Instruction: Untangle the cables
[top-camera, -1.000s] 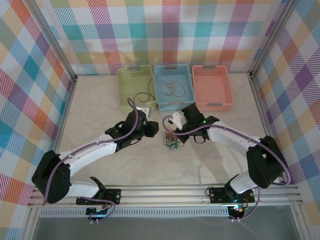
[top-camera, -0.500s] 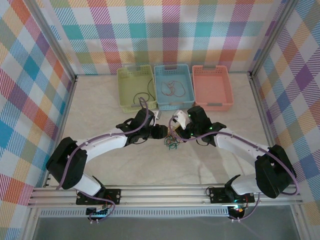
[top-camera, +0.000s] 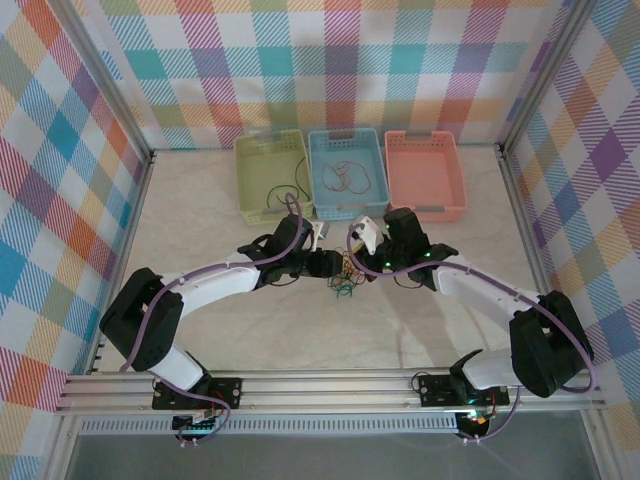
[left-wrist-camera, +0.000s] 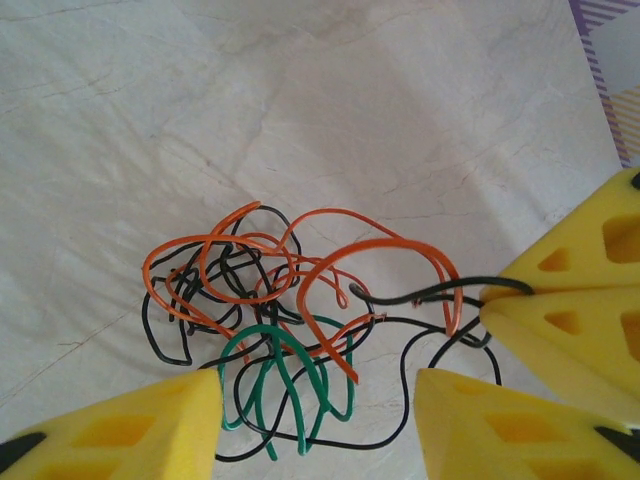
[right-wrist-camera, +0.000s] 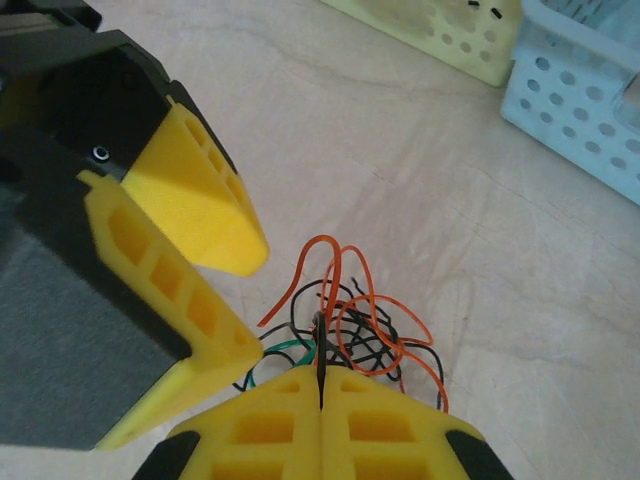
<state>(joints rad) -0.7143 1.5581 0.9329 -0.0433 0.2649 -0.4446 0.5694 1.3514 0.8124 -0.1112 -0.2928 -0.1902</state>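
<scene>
Mid-desk (top-camera: 200, 230), just short of the blue basket (top-camera: 345, 133): cables (top-camera: 346, 282), one loose knot of orange, green and black strands, lying on the pale surface. Orange arcs (left-wrist-camera: 370, 250) standing up off the heap; black loops under and around them; green loops (left-wrist-camera: 285, 385) at the near edge as seen from the left wrist. Left jaws: spread, yellow left fingers (left-wrist-camera: 130, 430) set one to each side of the green loops, nothing pinched between them. Right jaws: pressed together, right fingers (right-wrist-camera: 290, 420) tip to tip just beside the knot, pinching a black strand (right-wrist-camera: 320, 335) running from the seam into the tangle. Both sets of jaws near each other, facing across the knot, left from the left side, right from the right. Far edge of desk: three baskets side by side in a row, green basket (top-camera: 270, 135), blue, then pink basket (top-camera: 425, 175). Green basket: a thin black cable (top-camera: 299, 172) inside, towards its right wall. Blue basket: a thin red cable (top-camera: 340, 178) looped on its floor. Purple arm cables (top-camera: 190, 290) along both white arms.
</scene>
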